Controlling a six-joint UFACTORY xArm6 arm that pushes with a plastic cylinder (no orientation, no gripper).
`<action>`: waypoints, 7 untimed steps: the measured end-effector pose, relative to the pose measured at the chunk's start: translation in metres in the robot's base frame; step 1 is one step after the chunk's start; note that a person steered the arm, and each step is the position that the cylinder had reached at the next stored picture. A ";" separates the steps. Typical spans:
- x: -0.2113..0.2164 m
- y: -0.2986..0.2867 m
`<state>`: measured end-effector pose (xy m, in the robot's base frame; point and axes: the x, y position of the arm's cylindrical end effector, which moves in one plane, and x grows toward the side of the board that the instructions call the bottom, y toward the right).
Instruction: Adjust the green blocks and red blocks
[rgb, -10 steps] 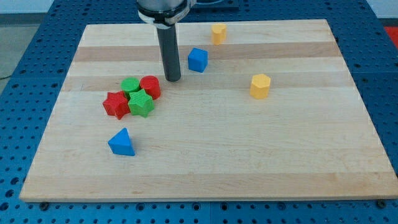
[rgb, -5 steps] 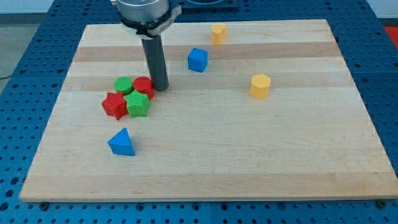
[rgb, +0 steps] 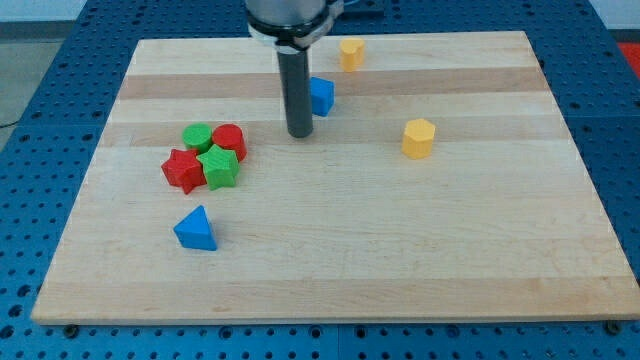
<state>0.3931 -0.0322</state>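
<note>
1. The four task blocks sit bunched together at the view's left of the worktop (rgb: 480, 250): green round block (rgb: 197, 136), red round block (rgb: 230, 140), red star block (rgb: 182, 169), green star block (rgb: 219, 166).
2. They look small, hard and light, so they should slide easily. Push a flat side, low down.
3. My tip (rgb: 300, 133) is apart from them, to the view's right, holding nothing. This tool has no jaws.
4. The rod hides part of the blue cube (rgb: 322, 95).

Two red blocks (rgb: 229, 139) (rgb: 183, 168), two green (rgb: 198, 136) (rgb: 219, 166), two blue (rgb: 320, 95) (rgb: 196, 229), two yellow (rgb: 351, 53) (rgb: 419, 138): eight blocks on one desk (rgb: 420, 250).
</note>
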 end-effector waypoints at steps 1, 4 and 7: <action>0.067 0.002; 0.107 -0.085; 0.099 -0.135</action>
<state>0.4926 -0.1674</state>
